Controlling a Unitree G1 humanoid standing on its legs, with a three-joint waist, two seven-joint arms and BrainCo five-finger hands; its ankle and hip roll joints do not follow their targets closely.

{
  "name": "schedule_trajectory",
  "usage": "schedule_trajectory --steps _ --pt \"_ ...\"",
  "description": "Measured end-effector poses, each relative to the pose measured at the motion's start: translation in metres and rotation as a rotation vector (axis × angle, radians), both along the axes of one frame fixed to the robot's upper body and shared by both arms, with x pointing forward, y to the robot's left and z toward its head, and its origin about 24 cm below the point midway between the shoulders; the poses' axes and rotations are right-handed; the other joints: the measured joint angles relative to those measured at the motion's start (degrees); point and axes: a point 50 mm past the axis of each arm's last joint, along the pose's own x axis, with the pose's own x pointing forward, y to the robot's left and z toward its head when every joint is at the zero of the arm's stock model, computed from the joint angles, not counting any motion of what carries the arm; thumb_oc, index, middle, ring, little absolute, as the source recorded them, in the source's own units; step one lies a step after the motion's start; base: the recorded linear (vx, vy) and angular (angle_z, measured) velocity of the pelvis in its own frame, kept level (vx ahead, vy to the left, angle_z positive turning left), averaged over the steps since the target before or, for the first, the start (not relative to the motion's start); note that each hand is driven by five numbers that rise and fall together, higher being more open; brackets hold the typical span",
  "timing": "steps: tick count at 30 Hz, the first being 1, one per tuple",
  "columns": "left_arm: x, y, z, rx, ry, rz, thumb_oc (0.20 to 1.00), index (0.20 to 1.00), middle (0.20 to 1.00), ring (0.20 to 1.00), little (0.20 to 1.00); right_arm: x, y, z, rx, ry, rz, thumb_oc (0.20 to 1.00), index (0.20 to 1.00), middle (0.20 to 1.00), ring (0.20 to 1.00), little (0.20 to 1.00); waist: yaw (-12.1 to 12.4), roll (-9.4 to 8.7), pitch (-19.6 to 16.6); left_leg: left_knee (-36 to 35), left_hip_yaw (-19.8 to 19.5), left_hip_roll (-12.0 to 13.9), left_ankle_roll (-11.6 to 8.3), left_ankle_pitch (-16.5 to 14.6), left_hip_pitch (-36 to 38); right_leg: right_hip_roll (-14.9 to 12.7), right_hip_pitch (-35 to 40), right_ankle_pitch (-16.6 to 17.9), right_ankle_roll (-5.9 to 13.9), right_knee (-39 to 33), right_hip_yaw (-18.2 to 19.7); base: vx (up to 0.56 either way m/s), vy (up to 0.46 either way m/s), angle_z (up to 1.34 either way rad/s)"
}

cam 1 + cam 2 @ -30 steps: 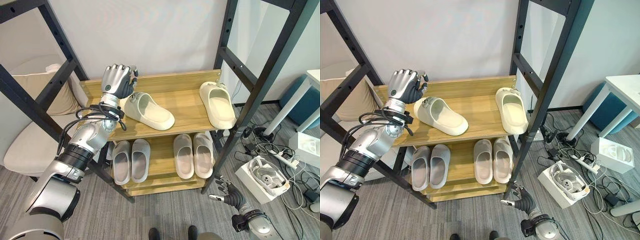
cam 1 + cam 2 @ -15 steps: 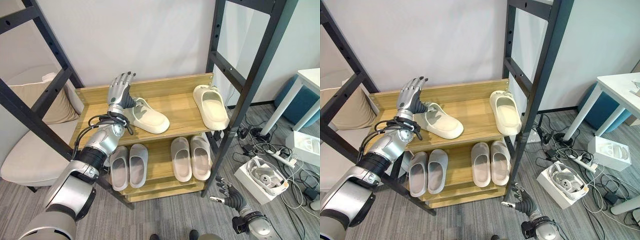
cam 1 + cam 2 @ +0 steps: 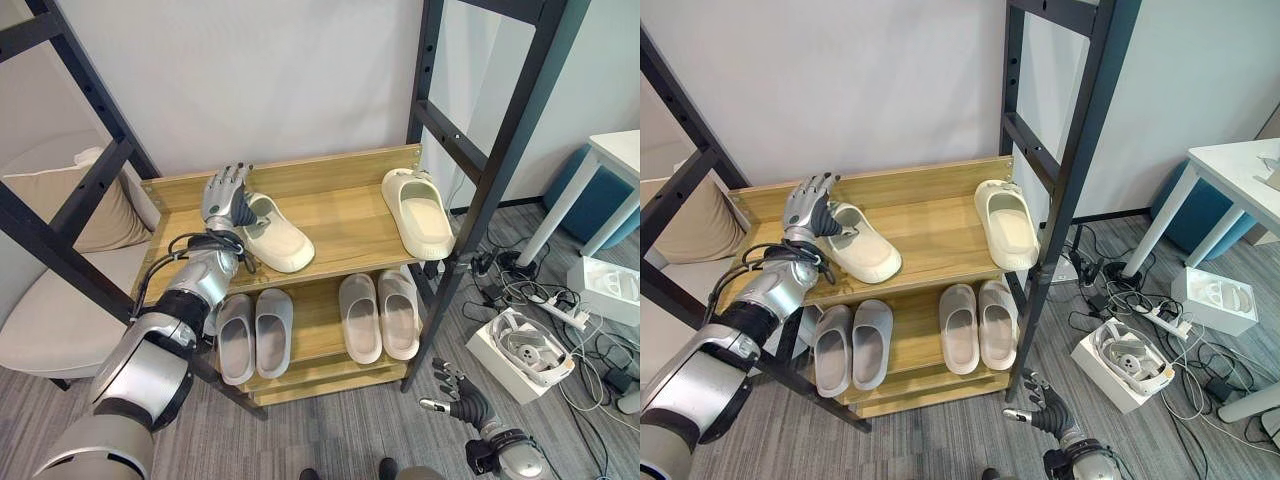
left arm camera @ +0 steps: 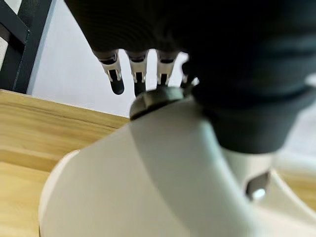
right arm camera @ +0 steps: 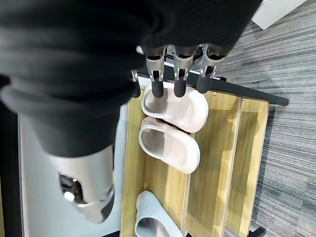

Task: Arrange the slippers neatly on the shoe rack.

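The left hand (image 3: 224, 196), fingers straight, is pushing the cream slipper (image 3: 272, 232) leftward along the top shelf (image 3: 350, 225), straightening it. Its mate (image 3: 416, 212) is lying far right, so pairing remains. The right hand (image 3: 462, 405) is hanging relaxed near the floor.

No readable text, labels, numbers or signs in any view. Slippers, shoe rack, boxes on floor: no legible markings.
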Motion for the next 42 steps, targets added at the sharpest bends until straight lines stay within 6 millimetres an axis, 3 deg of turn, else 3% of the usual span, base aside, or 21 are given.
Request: schedule_trajectory --steps 2,3,9,15,17,18,19,22,26,34,37,42 --pt "0.0 0.005 0.002 0.012 0.005 0.012 1.0 1.0 1.0 1.0 1.0 0.0 -0.001 0.0 -0.005 0.001 0.0 1.0 1.0 1.0 1.0 1.0 0.02 0.01 0.01 0.0 0.02 0.01 -0.19 -0.13 0.0 0.01 -0.02 0.0 0.0 0.0 0.04 0.0 0.0 0.0" --pt "0.0 0.007 0.003 0.016 0.012 0.018 0.2 0.2 0.2 0.2 0.2 -0.001 -0.001 0.0 -0.005 0.002 0.001 1.0 1.0 1.0 1.0 1.0 0.01 0.02 0.04 0.0 0.02 0.0 -0.17 -0.12 -0.01 0.01 0.0 0.0 0.0 0.0 0.04 0.0 0.0 0.0" --pt "-0.002 0.018 0.003 0.03 0.038 0.043 0.2 0.2 0.2 0.2 0.2 0.0 -0.001 0.0 -0.003 0.001 0.003 1.0 1.0 1.0 1.0 1.0 0.35 0.0 0.3 0.0 -0.03 -0.02 -0.01 -0.01 0.0 -0.01 0.45 0.0 0.0 -0.07 -0.13 0.0 0.001 0.01" --pt "-0.001 0.013 0.007 0.028 0.027 0.027 0.2 0.2 0.2 0.2 0.2 0.0 -0.001 0.0 -0.002 0.001 0.005 1.0 1.0 1.0 1.0 1.0 0.34 -0.35 0.77 0.0 -0.09 -0.01 -0.01 0.0 0.06 -0.01 0.67 0.0 0.0 -0.35 -0.35 -0.01 -0.001 0.01" --pt "0.0 0.002 0.016 0.022 -0.013 -0.02 0.2 0.2 0.2 0.2 0.2 0.0 -0.001 0.0 -0.002 0.0 0.004 1.0 1.0 1.0 1.0 1.0 0.56 -0.62 1.22 0.01 -0.2 -0.01 -0.01 0.0 0.08 -0.02 0.71 0.01 0.01 -0.5 -0.48 -0.01 -0.004 0.02" --pt "-0.001 -0.009 0.025 0.014 -0.052 -0.07 0.2 0.2 0.2 0.2 0.2 0.001 -0.001 0.0 0.001 -0.001 0.002 1.0 1.0 1.0 1.0 1.0 0.88 -0.78 1.5 0.01 -0.19 -0.02 0.0 0.01 0.08 -0.02 0.81 0.04 0.04 -0.59 -0.5 -0.03 -0.014 0.02" --pt "-0.006 -0.038 0.044 0.009 -0.149 -0.205 0.2 0.2 0.2 0.2 0.2 0.002 0.0 0.001 0.003 -0.005 0.004 1.0 1.0 1.0 1.0 1.0 1.24 -1.04 1.92 0.01 -0.2 -0.06 0.01 0.01 0.1 -0.04 0.86 0.15 0.07 -0.95 -0.54 0.0 0.0 0.0" --pt "-0.013 -0.067 0.062 0.06 -0.254 -0.346 0.2 0.2 0.2 0.2 0.2 0.009 0.001 0.004 0.004 -0.027 0.008 1.0 1.0 1.0 1.0 1.0 0.7 -1.02 2.03 0.02 -0.08 -0.07 0.01 0.01 0.33 -0.04 1.03 0.14 0.07 -1.0 -0.4 -0.01 -0.008 -0.03" --pt "-0.011 -0.084 0.045 0.117 -0.199 -0.384 0.2 0.2 0.2 0.2 0.2 0.01 0.001 0.005 0.003 -0.033 0.003 1.0 1.0 1.0 1.0 1.0 -0.35 -0.23 2.49 0.02 0.68 0.03 -0.01 -0.01 0.81 0.06 0.91 0.13 0.07 -0.97 0.57 0.0 -0.023 -0.11" --pt "0.0 -0.085 0.025 0.212 -0.101 -0.357 0.2 0.2 0.2 0.2 0.2 0.009 -0.001 0.006 0.009 -0.034 -0.017 1.0 1.0 1.0 1.0 1.0 -2.21 0.62 2.74 0.01 2.1 0.06 -0.18 -0.42 1.18 0.13 0.41 0.33 0.29 -0.8 2.23 0.02 -0.01 -0.11" --pt "0.006 -0.08 0.027 0.233 -0.083 -0.317 0.2 0.2 0.2 0.2 0.2 0.005 -0.002 0.005 0.008 -0.026 -0.021 1.0 1.0 1.0 1.0 1.0 -3.01 0.69 2.74 0.01 2.82 0.11 -0.16 -0.44 1.14 0.13 -0.01 0.3 0.25 -0.38 2.54 0.03 -0.025 -0.11" --pt "0.008 -0.097 0.032 0.209 -0.102 -0.348 0.2 0.2 0.2 0.2 0.2 0.002 -0.004 0.004 0.0 -0.018 -0.027 1.0 1.0 1.0 1.0 1.0 -3.49 0.77 2.76 0.01 3.08 0.2 -0.17 -0.51 1.13 0.23 -0.38 0.19 0.17 0.03 2.93 0.01 -0.014 -0.04"
